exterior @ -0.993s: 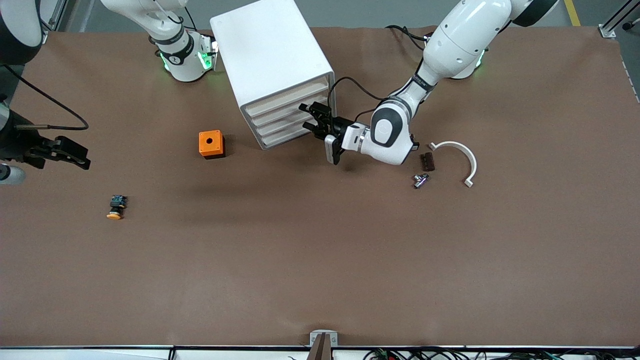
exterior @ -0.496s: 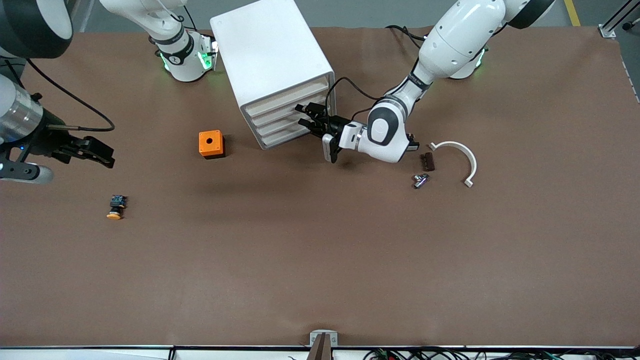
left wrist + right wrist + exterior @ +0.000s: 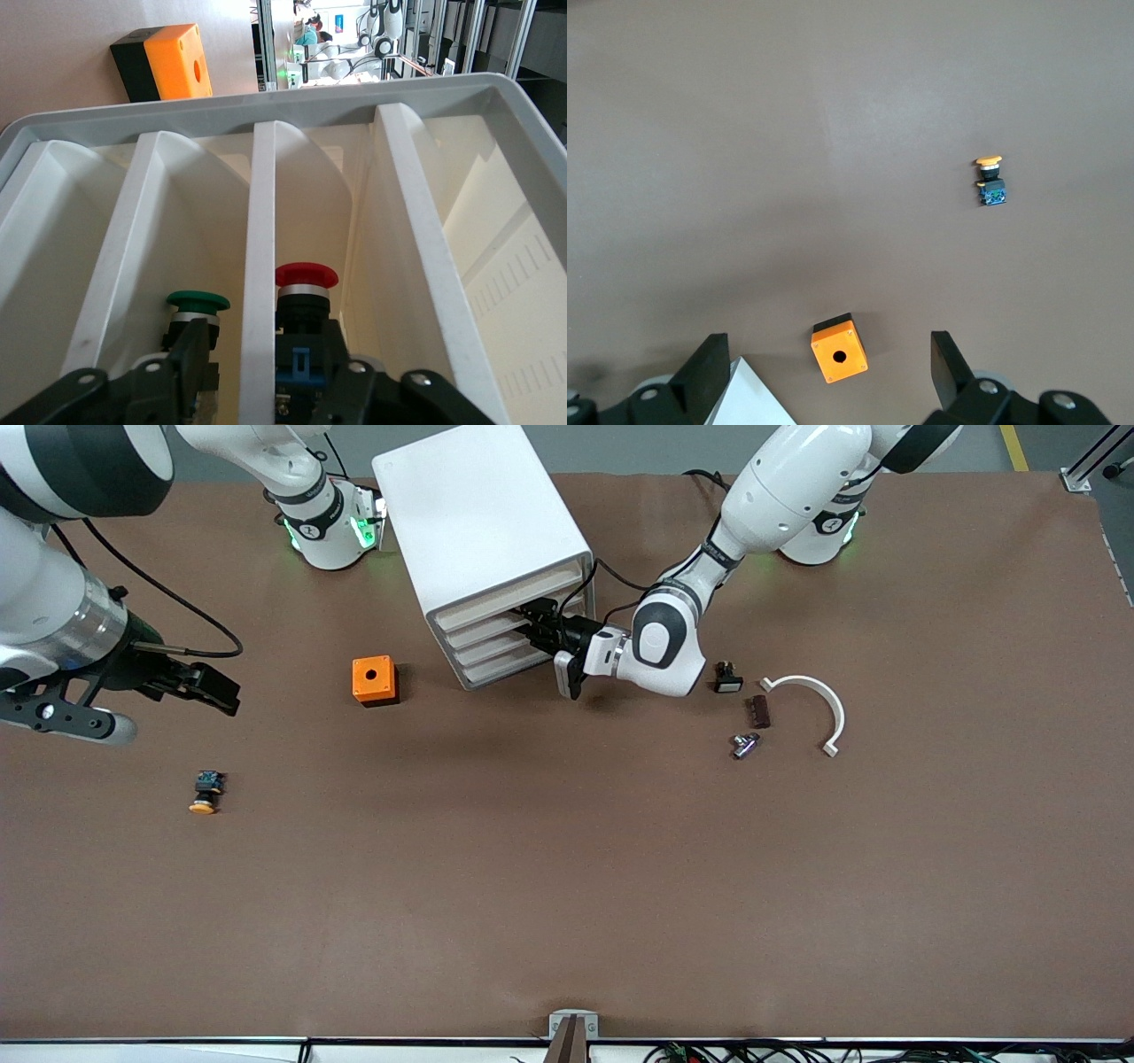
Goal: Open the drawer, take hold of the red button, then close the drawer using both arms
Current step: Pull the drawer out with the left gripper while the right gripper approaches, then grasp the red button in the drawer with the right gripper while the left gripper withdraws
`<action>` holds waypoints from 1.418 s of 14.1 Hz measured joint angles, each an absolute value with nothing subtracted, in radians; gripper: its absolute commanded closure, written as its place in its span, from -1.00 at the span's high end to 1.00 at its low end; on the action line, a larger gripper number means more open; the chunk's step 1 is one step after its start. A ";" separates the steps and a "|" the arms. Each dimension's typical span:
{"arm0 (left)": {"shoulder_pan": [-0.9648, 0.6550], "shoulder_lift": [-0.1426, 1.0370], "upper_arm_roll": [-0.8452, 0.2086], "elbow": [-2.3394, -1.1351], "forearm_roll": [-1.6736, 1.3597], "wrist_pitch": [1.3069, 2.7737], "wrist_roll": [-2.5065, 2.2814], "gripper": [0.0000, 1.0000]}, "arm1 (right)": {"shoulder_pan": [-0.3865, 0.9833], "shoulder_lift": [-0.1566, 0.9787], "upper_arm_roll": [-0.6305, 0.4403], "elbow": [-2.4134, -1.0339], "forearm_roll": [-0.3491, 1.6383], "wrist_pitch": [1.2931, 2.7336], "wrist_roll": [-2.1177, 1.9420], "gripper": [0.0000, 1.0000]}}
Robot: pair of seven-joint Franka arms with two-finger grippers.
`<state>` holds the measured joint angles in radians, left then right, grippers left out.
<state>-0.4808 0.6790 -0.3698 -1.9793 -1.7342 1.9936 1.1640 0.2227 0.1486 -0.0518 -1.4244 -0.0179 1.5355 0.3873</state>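
Observation:
The white cabinet (image 3: 478, 514) has four stacked drawers, all pushed in; the uppermost drawer (image 3: 507, 598) is flush. My left gripper (image 3: 534, 624) is at the drawer fronts, open. In the left wrist view it (image 3: 264, 335) straddles a white drawer lip (image 3: 261, 221). The red-capped button (image 3: 306, 276) sits inside the slot by one finger, and a green-capped button (image 3: 198, 304) sits in the neighbouring slot. The red button is hidden in the front view. My right gripper (image 3: 229, 695) is open and empty, over the table beside the orange cube (image 3: 373, 680); in the right wrist view it (image 3: 828, 352) is above the cube (image 3: 838, 354).
A yellow-capped button (image 3: 205, 792) lies toward the right arm's end, also in the right wrist view (image 3: 990, 181). Toward the left arm's end lie a small black part (image 3: 727, 677), a dark block (image 3: 757, 710), a metal piece (image 3: 745, 745) and a white curved piece (image 3: 834, 701).
My left gripper has moved in to the drawer fronts, uncovering the small black part. My right arm has swung toward the orange cube.

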 measured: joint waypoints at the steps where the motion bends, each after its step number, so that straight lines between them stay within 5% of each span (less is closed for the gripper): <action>1: -0.481 0.679 -0.370 -1.979 -1.734 1.994 1.161 -0.36 | 0.228 0.149 -0.052 -1.424 -0.018 1.535 0.398 1.00; 5: -0.479 0.679 -0.367 -1.979 -1.734 1.994 1.148 -0.97 | 0.260 0.148 -0.051 -1.424 -0.018 1.533 0.480 1.00; 20: -0.451 0.679 -0.259 -1.898 -1.686 1.986 0.995 -1.00 | 0.539 0.174 -0.049 -1.436 0.062 1.534 1.086 1.00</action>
